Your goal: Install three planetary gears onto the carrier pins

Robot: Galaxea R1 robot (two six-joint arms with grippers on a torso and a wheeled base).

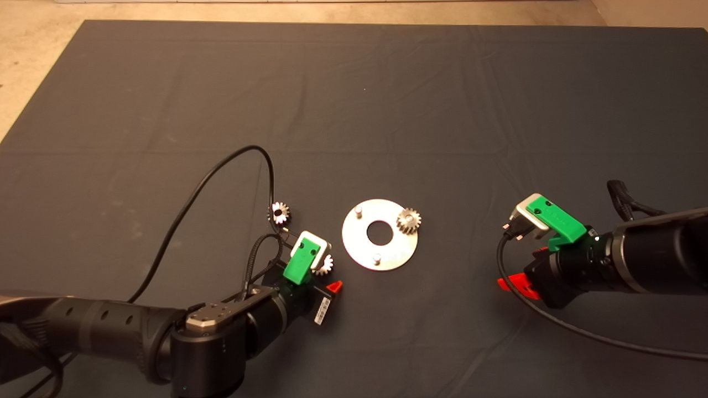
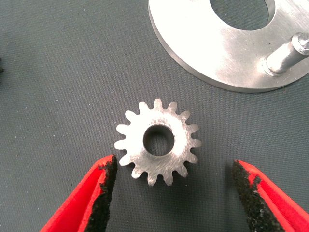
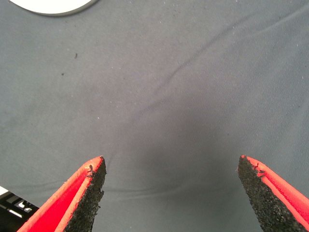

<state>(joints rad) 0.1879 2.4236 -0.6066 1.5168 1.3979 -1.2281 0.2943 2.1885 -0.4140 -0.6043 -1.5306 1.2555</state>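
Observation:
The shiny carrier disc (image 1: 379, 246) lies mid-mat. Two of its carrier pins stand bare (image 1: 358, 211) (image 1: 376, 258). One planetary gear (image 1: 409, 220) sits at the third pin's place on the disc's right edge. A second gear (image 1: 280, 212) lies on the mat left of the disc. A third gear (image 1: 324, 263) (image 2: 158, 141) lies flat on the mat by the disc's lower left edge. My left gripper (image 1: 327, 275) (image 2: 174, 169) is open just over it, one finger on each side, not touching. The disc (image 2: 212, 48) and a pin (image 2: 285, 55) show beyond it. My right gripper (image 1: 513, 283) (image 3: 171, 166) is open and empty over bare mat right of the disc.
A black cable (image 1: 221, 171) loops over the mat from the left arm up to the second gear. The disc's edge (image 3: 53, 6) shows in the right wrist view. The dark mat (image 1: 354, 88) stretches bare behind the disc.

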